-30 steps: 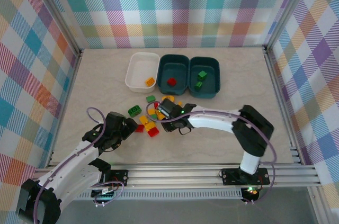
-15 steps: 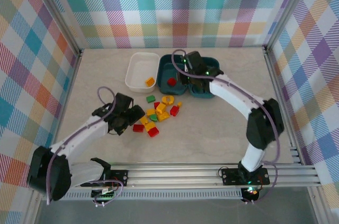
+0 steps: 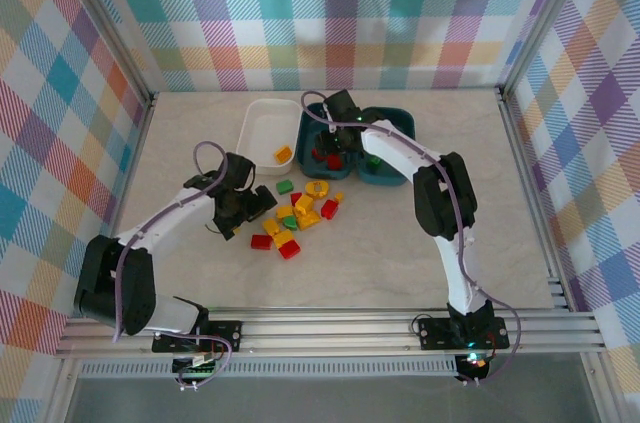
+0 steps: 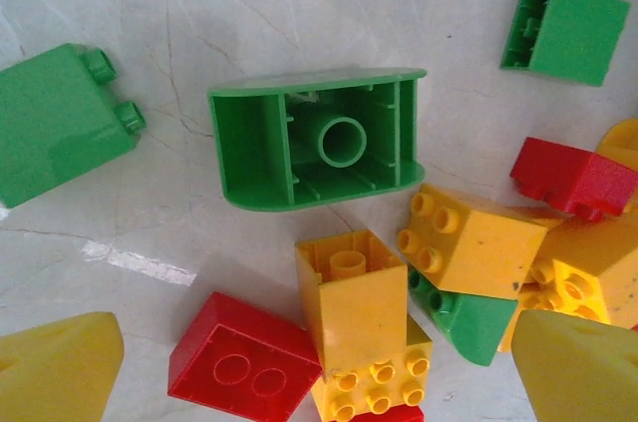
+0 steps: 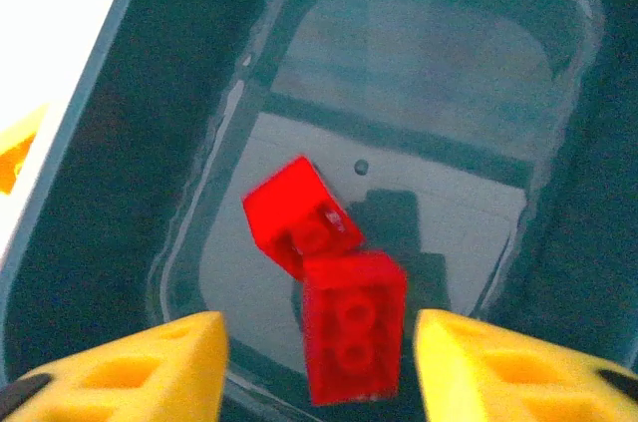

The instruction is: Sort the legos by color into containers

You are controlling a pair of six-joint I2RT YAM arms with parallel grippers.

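Right wrist: right gripper [image 5: 319,334] jaws released, red brick [image 5: 354,327] in tray [image 5: 449,63]. Left gripper [image 4: 314,342] jaws spread; we centre on upturned green brick [image 4: 314,138] before closing.

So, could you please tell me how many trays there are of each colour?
white tray: 1
dark teal trays: 2
Total: 3
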